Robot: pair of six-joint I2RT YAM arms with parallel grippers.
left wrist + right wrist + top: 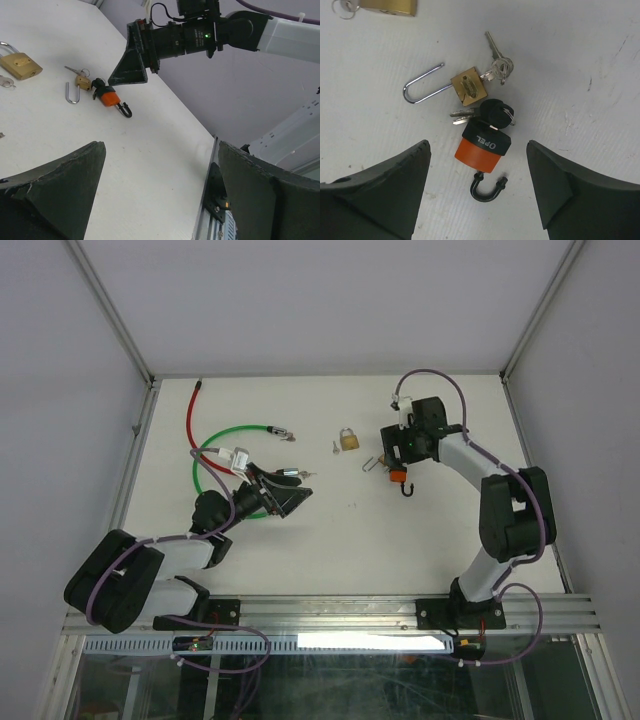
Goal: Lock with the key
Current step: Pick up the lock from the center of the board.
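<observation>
An orange padlock with a black cap lies on the white table. Its black shackle stands open, with one leg out of the body. Black-headed keys rest at the cap end; whether one sits in the keyhole I cannot tell. My right gripper hovers open right over this padlock, a finger on each side and apart from it. My left gripper is open and empty to the left, well above the table, and looks toward the orange padlock.
A small brass padlock with a long open shackle and a key bunch lies just beyond the orange one. A larger brass padlock lies further left. A green cable lock and a red cable lie at the far left.
</observation>
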